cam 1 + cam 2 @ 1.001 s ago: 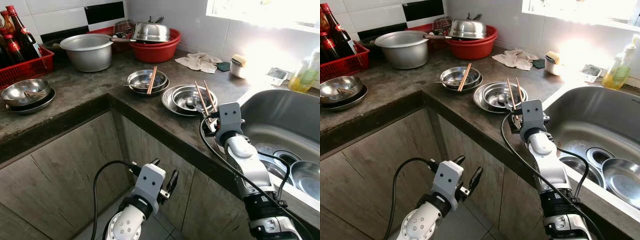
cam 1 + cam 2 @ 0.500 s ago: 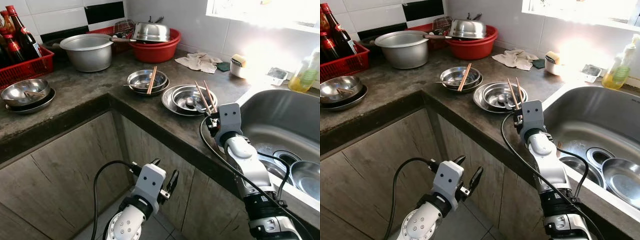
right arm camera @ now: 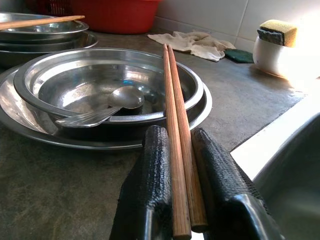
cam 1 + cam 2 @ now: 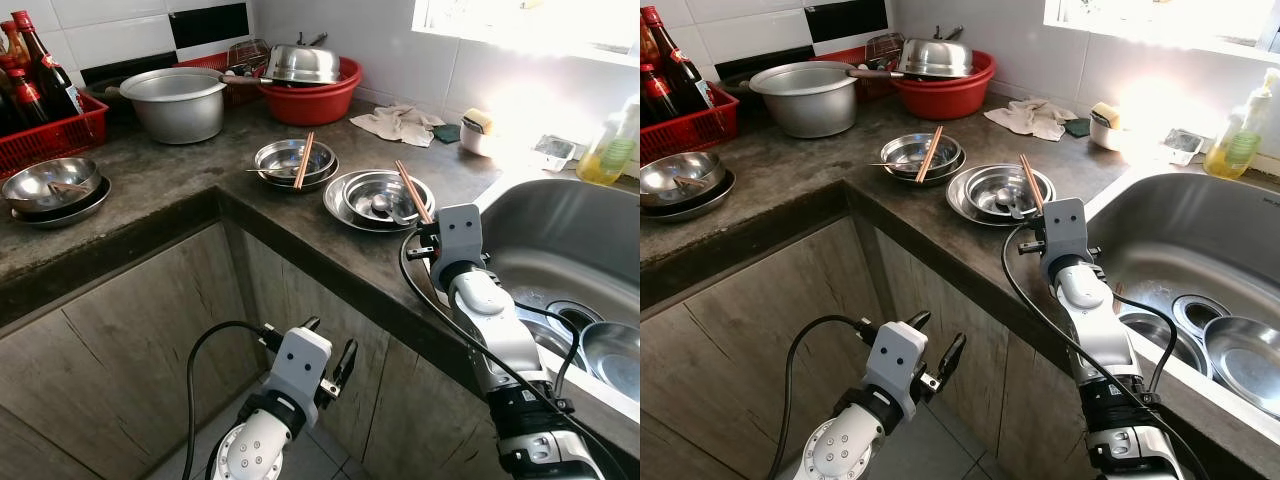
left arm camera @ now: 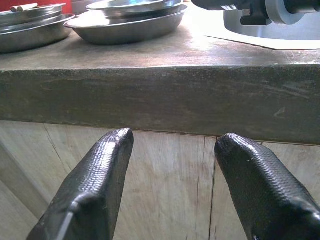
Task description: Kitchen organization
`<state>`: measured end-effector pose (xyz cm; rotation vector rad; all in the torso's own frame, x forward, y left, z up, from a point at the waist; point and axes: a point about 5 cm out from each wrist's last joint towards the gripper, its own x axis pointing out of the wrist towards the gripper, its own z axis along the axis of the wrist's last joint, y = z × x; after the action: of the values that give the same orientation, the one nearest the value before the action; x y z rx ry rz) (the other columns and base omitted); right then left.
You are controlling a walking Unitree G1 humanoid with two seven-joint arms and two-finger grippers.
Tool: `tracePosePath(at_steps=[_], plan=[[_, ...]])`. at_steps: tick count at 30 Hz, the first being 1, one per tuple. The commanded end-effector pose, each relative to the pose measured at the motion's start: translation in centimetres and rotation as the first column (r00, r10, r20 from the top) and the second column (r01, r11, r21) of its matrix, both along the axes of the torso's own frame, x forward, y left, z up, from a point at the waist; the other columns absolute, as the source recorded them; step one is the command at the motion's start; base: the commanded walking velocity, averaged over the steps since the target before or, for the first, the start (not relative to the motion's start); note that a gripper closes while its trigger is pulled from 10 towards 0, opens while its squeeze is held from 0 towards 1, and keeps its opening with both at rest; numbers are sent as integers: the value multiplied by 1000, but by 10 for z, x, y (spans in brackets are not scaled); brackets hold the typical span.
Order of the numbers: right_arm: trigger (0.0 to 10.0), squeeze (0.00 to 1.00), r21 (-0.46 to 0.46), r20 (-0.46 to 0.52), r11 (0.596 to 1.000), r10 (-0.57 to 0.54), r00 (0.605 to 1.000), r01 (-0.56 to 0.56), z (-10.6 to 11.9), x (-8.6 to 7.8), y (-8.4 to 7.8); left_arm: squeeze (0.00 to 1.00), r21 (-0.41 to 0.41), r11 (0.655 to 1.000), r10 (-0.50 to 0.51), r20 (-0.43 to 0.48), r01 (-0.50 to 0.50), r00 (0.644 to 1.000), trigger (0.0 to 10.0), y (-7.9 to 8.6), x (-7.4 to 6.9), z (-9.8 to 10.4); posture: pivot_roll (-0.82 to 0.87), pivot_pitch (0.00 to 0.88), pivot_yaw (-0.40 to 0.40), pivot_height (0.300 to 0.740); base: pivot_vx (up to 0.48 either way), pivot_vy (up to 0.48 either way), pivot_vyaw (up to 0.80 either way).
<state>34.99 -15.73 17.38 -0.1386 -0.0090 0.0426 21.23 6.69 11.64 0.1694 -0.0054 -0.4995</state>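
Clamping chopsticks [image 3: 176, 150] side by side, right pincer [image 3: 182, 165] at countertop [image 4: 300, 225] edge (left pincer [image 5: 172, 145] spread, below).

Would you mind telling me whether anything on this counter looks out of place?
A crumpled cloth lies loose on the counter near the wall, and chopsticks rest across a steel bowl. Nothing looks spilled or damaged.

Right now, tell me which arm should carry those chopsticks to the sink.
Right. The right gripper already has its jaws shut on the chopsticks at the counter edge, with the sink just beside it. The left gripper hangs open below the counter, by the cabinet doors.
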Motion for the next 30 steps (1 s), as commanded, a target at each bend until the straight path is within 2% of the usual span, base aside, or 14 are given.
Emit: tracePosePath(at_steps=[1,5,10,13,14,15,16,17,19,20,22,26,27,30], plan=[[0,0,26,40,1000,-13,999,12,9,1,0,0,6,1000,0,-4,0,1000,10000,0,0,-1,120,47,-42,740,0,0,0],[0,0,76,122,997,-16,992,7,21,-2,2,0,8,1000,1,-6,-1,1000,10000,-1,1,-2,119,39,-41,740,0,0,0],[0,0,118,228,992,-72,971,45,38,-14,-3,0,10,1000,3,-9,-3,1000,10000,-1,2,-3,118,28,-42,740,0,0,0],[0,0,133,260,989,-91,961,58,40,-16,-4,0,-57,998,5,-82,-9,997,10000,-2,1,-9,114,24,-40,740,0,0,0],[0,0,127,275,990,-91,957,58,42,-21,-5,0,-13,1000,12,-43,-12,999,10000,0,3,-11,110,22,-39,740,0,0,0],[0,0,130,296,990,-86,951,50,44,-34,-4,0,-23,1000,13,-28,-13,1000,10000,1,4,-10,106,18,-36,740,0,0,0],[0,0,130,296,990,-86,951,50,44,-34,-4,0,-23,1000,13,-28,-13,1000,10000,1,4,-10,106,18,-36,740,0,0,0],[0,0,132,305,990,-85,948,46,44,-46,-2,0,-40,999,16,-32,-17,999,10000,3,5,-7,103,15,-35,740,0,0,0],[0,0,129,310,990,-87,947,49,43,-52,-2,0,-35,999,19,-28,-20,999,10000,4,5,-6,102,13,-33,740,0,0,0],[0,0,133,310,990,-95,946,55,40,-63,-2,0,-28,999,23,-22,-24,999,10000,5,6,-5,98,7,-31,740,0,0,0],[0,0,138,308,989,-96,947,55,39,-66,-1,0,-27,999,25,-21,-25,999,10000,5,6,-5,98,7,-31,740,0,0,0],[0,0,140,277,989,-90,957,52,26,-93,1,0,-43,998,37,3,-37,999,10000,7,6,-2,85,1,-18,740,0,0,0],[0,0,140,277,989,-90,957,52,26,-93,1,0,-43,998,37,3,-37,999,10000,7,6,-2,85,1,-18,740,0,0,0],[0,0,95,234,994,-66,970,45,9,-113,0,0,-75,996,46,31,-44,998,10000,8,5,3,81,0,-13,740,0,0,0]])
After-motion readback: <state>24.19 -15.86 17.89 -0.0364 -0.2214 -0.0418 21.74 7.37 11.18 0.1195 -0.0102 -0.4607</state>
